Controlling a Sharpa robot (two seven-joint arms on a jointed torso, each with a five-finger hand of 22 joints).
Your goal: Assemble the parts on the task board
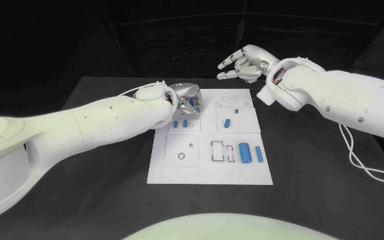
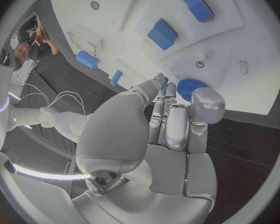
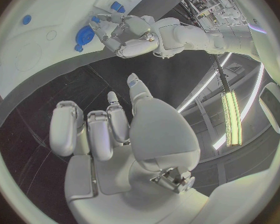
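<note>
Head view: the white task board (image 1: 210,165) is being shown in the middle of the black table (image 1: 320,195), with its near right recesses being empty beside a large blue cylinder (image 1: 244,153) and a thinner blue pin (image 1: 258,153) lying side by side. A small blue peg (image 1: 228,122) is lying further back, near the board's centre, and two small blue blocks (image 1: 181,123) are lying just near of the left hand (image 1: 186,99). That hand is being held over the far left part of the board, fingers pointing down at it.

In the left wrist view, the fingertips (image 2: 162,91) are being closed around a small blue part beside a round blue ribbed part (image 2: 191,88) resting on the board; whether it is actually being pinched cannot be told. The two blocks are being seen there as solid blue blocks.

The right hand (image 1: 244,64) is being held above the table beyond the board's far right corner, fingers loosely curled and apart, nothing being grasped. In the right wrist view the same released fingers (image 3: 96,129) are being shown.

No readable writing is being shown except the letters "sha" on the robot.
</note>
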